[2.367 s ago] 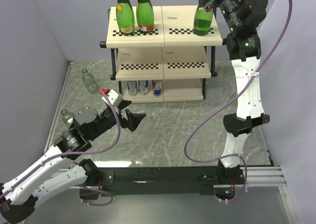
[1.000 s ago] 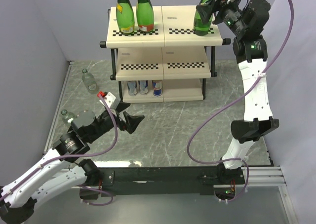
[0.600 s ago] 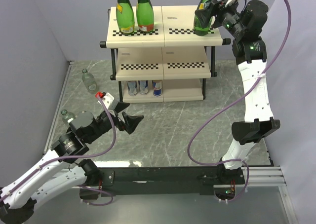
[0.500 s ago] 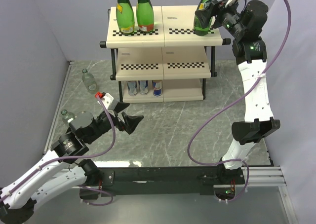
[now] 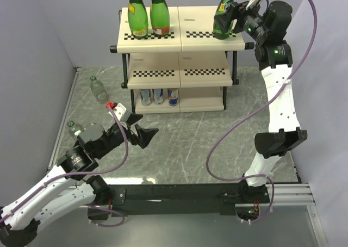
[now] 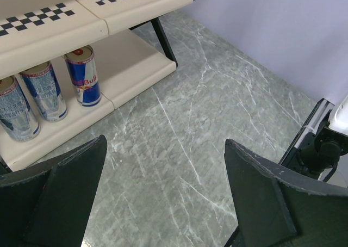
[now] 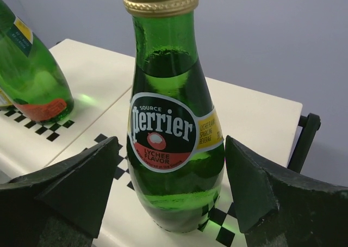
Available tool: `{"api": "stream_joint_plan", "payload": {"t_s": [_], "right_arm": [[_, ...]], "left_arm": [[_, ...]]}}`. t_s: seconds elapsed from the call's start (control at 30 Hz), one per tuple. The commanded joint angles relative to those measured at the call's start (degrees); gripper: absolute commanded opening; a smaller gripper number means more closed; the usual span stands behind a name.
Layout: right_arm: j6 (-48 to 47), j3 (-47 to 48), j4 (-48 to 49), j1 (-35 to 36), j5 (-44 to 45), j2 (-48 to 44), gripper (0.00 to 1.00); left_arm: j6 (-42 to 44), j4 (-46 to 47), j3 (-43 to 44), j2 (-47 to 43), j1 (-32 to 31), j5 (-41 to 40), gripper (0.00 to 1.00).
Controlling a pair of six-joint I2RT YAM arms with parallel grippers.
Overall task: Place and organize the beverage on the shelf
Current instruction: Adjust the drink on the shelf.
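Right tool (image 7: 171,149) spread flanking green bottle (image 7: 173,84), lychee label (image 7: 162,131) legible wrist-view only

A: What's in there apart from the job items?
B: Grey table (image 5: 185,133), marble pattern with thin white veins. It's glossy towards the near edge and picks up reflections there.
A: Enclosure?
B: Plain pale lilac panels: left wall (image 5: 32,67), back wall (image 5: 81,18), right wall (image 5: 326,94). No markings on any of them.
A: Front edge?
B: A black bar (image 5: 179,195) runs across it. A silver slotted rail (image 5: 291,193) sits at the bar's right end and reaches towards the right wall.
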Motion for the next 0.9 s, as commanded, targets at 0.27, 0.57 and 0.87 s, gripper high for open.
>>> {"api": "stream_joint_plan", "payload": {"t_s": [0.27,0.57,0.87], "right_arm": [[-0.5,2.4,-0.5,-0.5,-1.8,1.7,0.74],[1.6,2.0,1.1,-0.5,-4.7,1.0,0.54],[2.0,2.4,2.6,2.1,-4.9,1.9,0.49]], "left_arm": [[-0.8,2.0,0.0,-0.7,0.2,-0.4,0.95],[-0.7,2.1,0.0,-0.6,0.2,-0.3,0.95],[-0.8,1.6,0.3,-0.6,0.2,-0.3,0.95]]}}
